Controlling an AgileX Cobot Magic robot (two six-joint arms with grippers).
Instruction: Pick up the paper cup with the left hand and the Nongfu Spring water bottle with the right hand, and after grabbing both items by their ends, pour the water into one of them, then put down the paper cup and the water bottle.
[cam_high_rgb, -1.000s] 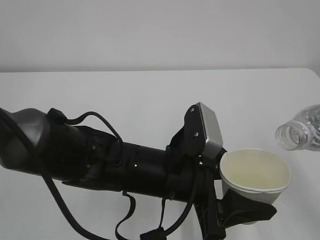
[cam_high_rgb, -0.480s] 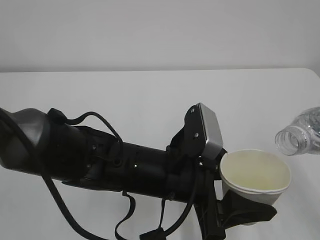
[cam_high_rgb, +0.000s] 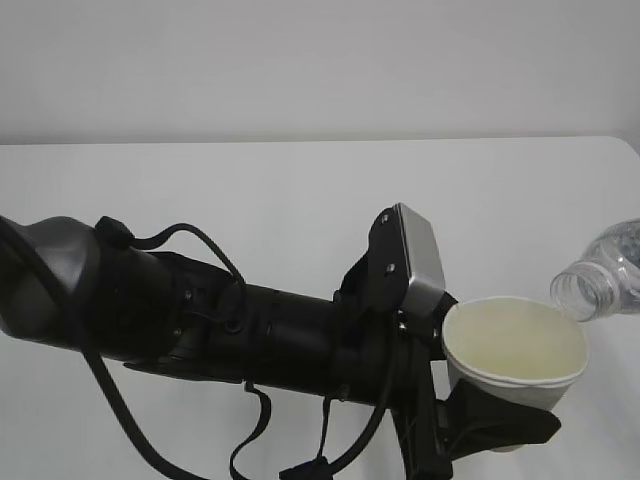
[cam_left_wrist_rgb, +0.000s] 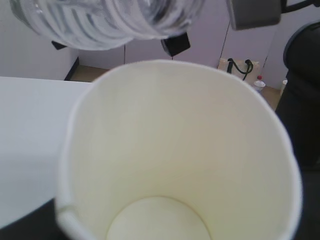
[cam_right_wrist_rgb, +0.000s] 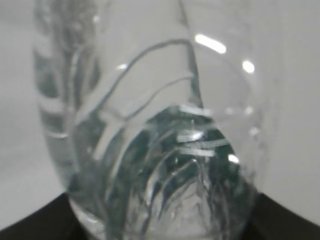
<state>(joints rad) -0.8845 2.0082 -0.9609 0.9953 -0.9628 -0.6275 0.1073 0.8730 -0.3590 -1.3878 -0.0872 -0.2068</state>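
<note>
At lower right, the black left gripper clasps the white paper cup. The clear ribbed bottle, clamped by the unseen right gripper, should tip slowly, mouth over the rim.

Now a little lower than before: the Nongfu Spring water bottle, tipped so its open mouth sits just above the far right rim of the paper cup. About as much of the bottle's body showing at the frame's right edge. Cup and left hand shifted slightly right
</note>
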